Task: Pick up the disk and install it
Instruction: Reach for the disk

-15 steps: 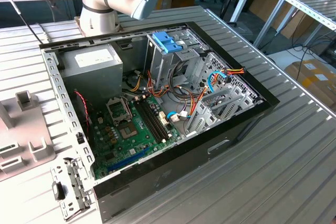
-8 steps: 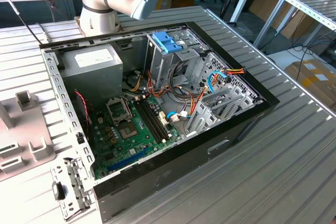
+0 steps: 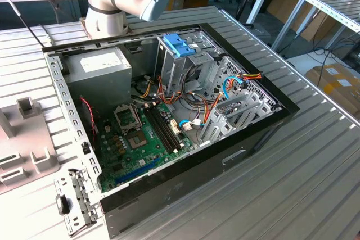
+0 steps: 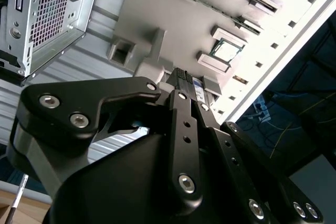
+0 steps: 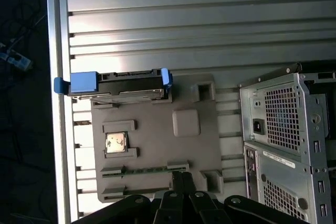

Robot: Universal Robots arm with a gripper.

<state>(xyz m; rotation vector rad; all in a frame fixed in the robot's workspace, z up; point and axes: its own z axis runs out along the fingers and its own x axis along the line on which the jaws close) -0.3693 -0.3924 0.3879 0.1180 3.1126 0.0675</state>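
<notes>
We see the disk (image 5: 123,85) standing on edge at one rim of the grey tray (image 5: 157,150), which in the exterior view lies at nine o'clock from the case (image 3: 197,178). The gripper (image 5: 181,178) is clenched on nothing, high over the tray's middle. We judge the disk dense, stiff, slick-sided and shock-sensitive. We would pinch its flat faces mid-body, not the blue rails.

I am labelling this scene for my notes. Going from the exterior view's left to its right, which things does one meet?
Grey parts tray → grey power supply → blue plastic latch → cardboard box.
</notes>
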